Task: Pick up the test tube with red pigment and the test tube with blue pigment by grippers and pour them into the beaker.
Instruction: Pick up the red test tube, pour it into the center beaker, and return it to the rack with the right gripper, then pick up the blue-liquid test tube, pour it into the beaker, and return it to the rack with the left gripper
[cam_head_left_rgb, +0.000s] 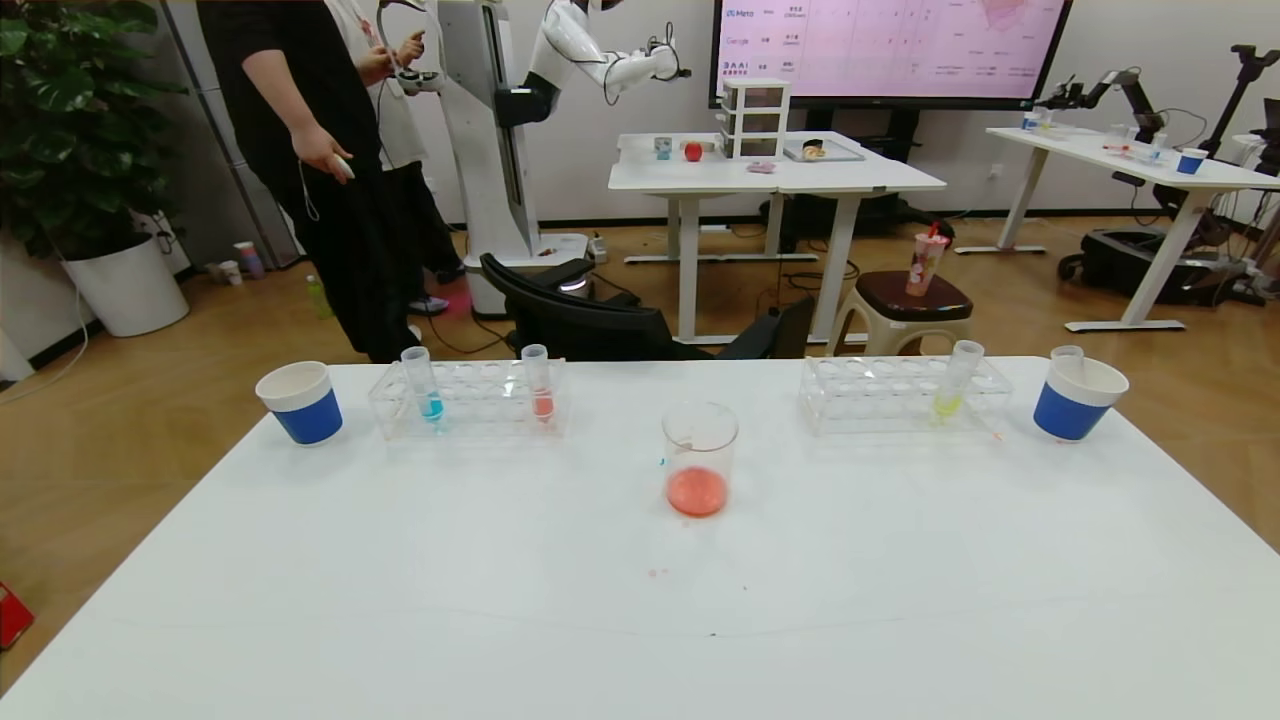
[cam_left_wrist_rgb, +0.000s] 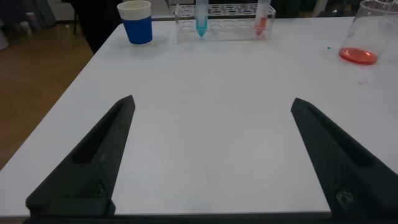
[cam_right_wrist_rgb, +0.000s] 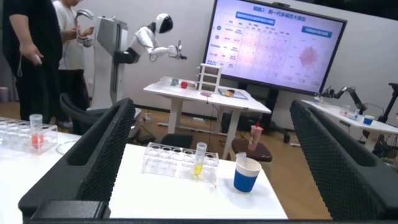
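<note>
The test tube with blue pigment (cam_head_left_rgb: 431, 388) and the test tube with red pigment (cam_head_left_rgb: 540, 386) stand upright in a clear rack (cam_head_left_rgb: 468, 398) at the back left of the white table. The beaker (cam_head_left_rgb: 699, 458) stands mid-table with some red liquid in its bottom. Neither gripper shows in the head view. My left gripper (cam_left_wrist_rgb: 212, 101) is open and empty, low over bare table, well short of the blue tube (cam_left_wrist_rgb: 201, 17), the red tube (cam_left_wrist_rgb: 262, 17) and the beaker (cam_left_wrist_rgb: 367, 34). My right gripper (cam_right_wrist_rgb: 212, 104) is open and empty, held high.
A second clear rack (cam_head_left_rgb: 905, 393) at the back right holds a yellow-liquid tube (cam_head_left_rgb: 952, 388). Blue cups stand at the far left (cam_head_left_rgb: 300, 402) and far right (cam_head_left_rgb: 1075, 398); an empty tube (cam_head_left_rgb: 1067, 353) sticks out of the right one. A chair and people stand behind the table.
</note>
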